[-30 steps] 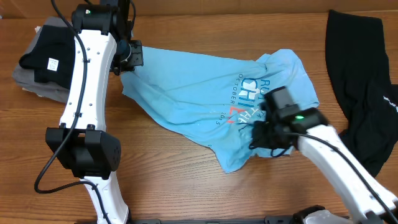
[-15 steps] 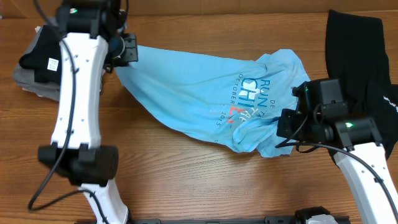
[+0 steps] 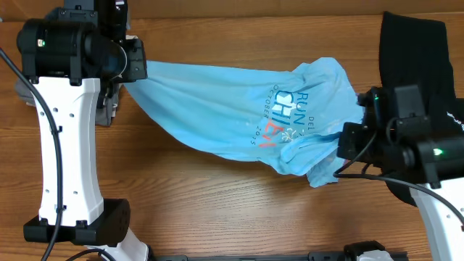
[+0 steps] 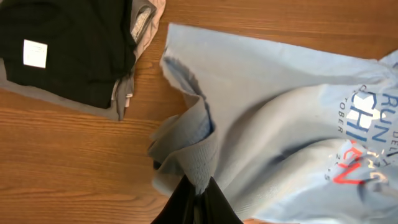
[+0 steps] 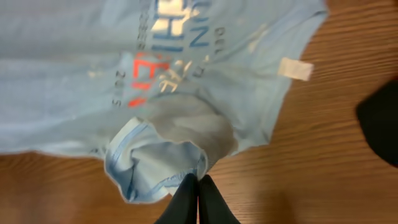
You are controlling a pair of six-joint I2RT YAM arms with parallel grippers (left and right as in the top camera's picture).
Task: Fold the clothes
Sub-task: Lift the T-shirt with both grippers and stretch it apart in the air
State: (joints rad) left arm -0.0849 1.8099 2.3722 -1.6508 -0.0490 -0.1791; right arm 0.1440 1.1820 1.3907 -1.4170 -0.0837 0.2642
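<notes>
Item one: light blue T-shirt (image 3: pixel 217 101), stretched across the middle of the wooden table (image 3: pixel 217 210) between your two grippers, its dark blue and red lettering facing up toward the right end. Your left gripper (image 4: pixel 196 194): jaws closed tight on a bunched edge at the shirt's left end, cloth gathered in folds just above the fingertips. Your right gripper (image 5: pixel 198 190): jaws pressed together on a rolled hem at the shirt's lower right corner, near a small white tag (image 5: pixel 295 69). Item two: black garment (image 3: pixel 409 65), lying along the table's right edge beside your right arm. Item three: folded stack (image 4: pixel 68 68) at far left, a black piece with a white label (image 4: pixel 35 53) on top of grey, just beside the shirt's left edge.
</notes>
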